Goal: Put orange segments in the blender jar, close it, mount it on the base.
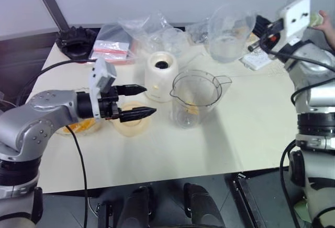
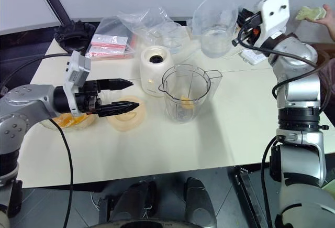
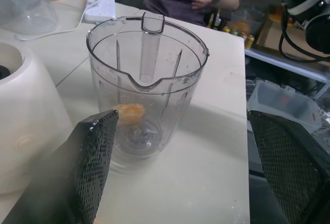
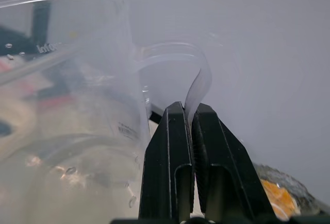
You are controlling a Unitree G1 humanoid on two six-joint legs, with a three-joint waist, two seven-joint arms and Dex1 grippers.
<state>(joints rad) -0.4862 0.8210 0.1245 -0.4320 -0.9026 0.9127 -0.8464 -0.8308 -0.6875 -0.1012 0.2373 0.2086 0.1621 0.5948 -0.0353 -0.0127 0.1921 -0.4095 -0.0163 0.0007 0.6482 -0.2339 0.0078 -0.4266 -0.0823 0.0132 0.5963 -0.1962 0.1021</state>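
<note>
Jar: blender jar (image 1: 197,98) stands upright mid-table, mouth up, spout toward the left arm, one of the orange segments (image 3: 130,113) lying by the blade hub
Base: cream base (image 1: 161,76) just beside the jar, on the left arm's side, socket up
Bowl: glass bowl (image 2: 70,121) holding more orange pieces, under the left arm
Lid: pale-peach lid (image 1: 129,123) flat on the table below the claw
Left claw: left gripper (image 1: 139,101) released, jaws wide, nothing held, levelled at the jar; jar's long axis vertical, crosswise to the fingers
Right claw: right gripper (image 4: 192,118) clenched on the handle of a second clear jug (image 1: 228,34), raised over the far side
Nearer arm: left, by my judgement
</note>
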